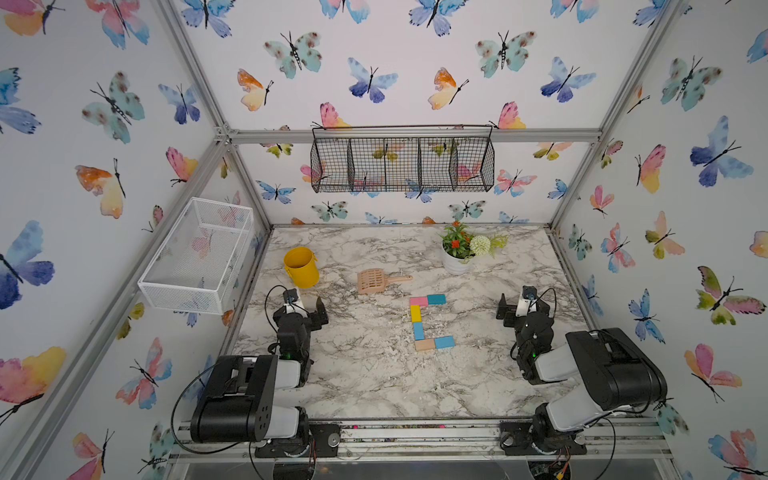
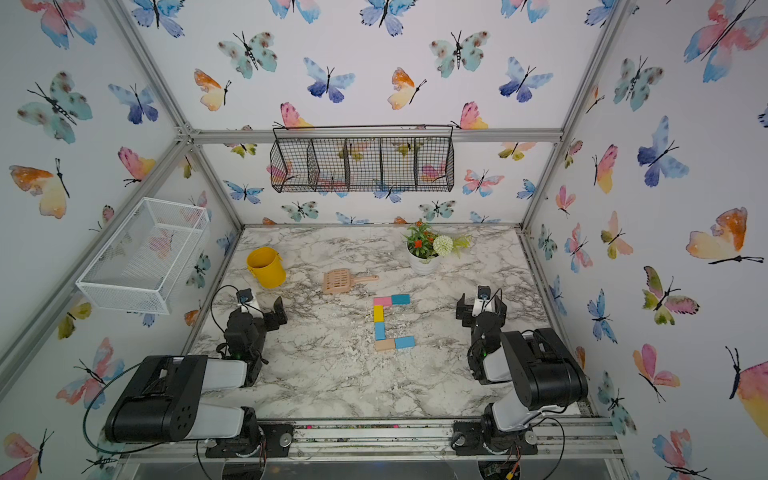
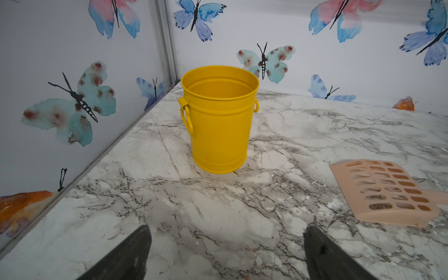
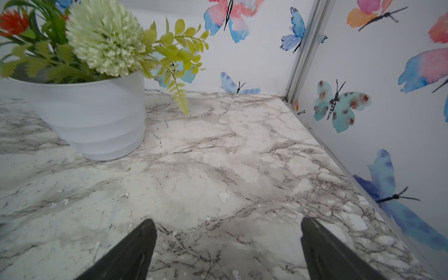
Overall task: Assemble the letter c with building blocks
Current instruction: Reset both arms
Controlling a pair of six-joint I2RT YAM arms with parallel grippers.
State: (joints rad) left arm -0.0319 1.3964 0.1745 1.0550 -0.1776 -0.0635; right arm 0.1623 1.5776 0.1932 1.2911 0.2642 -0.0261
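Note:
Several building blocks lie end to end on the marble table (image 1: 365, 374) as a squared letter c (image 1: 418, 322), seen in both top views. Pink (image 1: 418, 301) and teal (image 1: 436, 299) make the far arm. Yellow (image 1: 415, 313) and light blue (image 1: 418, 331) make the spine. Tan (image 1: 424, 344) and light blue (image 1: 444, 342) make the near arm. My left gripper (image 1: 308, 309) (image 3: 225, 230) hovers open and empty, well left of the blocks. My right gripper (image 1: 521, 306) (image 4: 226, 223) hovers open and empty to their right. Neither wrist view shows the blocks.
A yellow bucket (image 1: 301, 268) (image 3: 219, 118) stands just beyond the left gripper, with a peach slotted scoop (image 1: 376, 280) (image 3: 383, 191) beside it. A white flower pot (image 1: 456, 262) (image 4: 92, 116) stands at the back right. A white wire basket (image 1: 195, 257) and a black one (image 1: 403, 162) hang on the walls.

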